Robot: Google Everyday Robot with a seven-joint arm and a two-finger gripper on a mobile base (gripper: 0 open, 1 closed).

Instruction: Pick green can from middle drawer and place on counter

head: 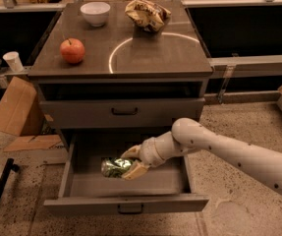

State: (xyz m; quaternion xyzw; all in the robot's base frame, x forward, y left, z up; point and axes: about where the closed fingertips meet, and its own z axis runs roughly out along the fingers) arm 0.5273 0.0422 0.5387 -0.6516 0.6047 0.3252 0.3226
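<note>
Green, shiny, dented drink can (113, 167) is on its side inside the open grey metal middle drawer (126, 201), left of centre in the lower half of the frame. It is held by the gripper (127, 164), whose pale jaws are clamped on the can's right end, one above and one below. Whether the can touches the drawer floor cannot be told. The white, jointed robot arm (229, 149) enters from the lower right edge and reaches leftward into the drawer. A small dark bar handle (130, 209) sits on the drawer front. Above it, the upper grey drawer (125, 113) is closed. The flat, dark grey-brown bench top (155, 58), marked with a thin white circle line (112, 58), fills the upper centre. It carries a round red apple (72, 50) at left, a white bowl (95, 13) at the back left, and a wrinkly tan-and-brown snack bag (148, 14) at the back, touching the circle line. Brown cardboard (17, 113) leans beside the cabinet at left.
</note>
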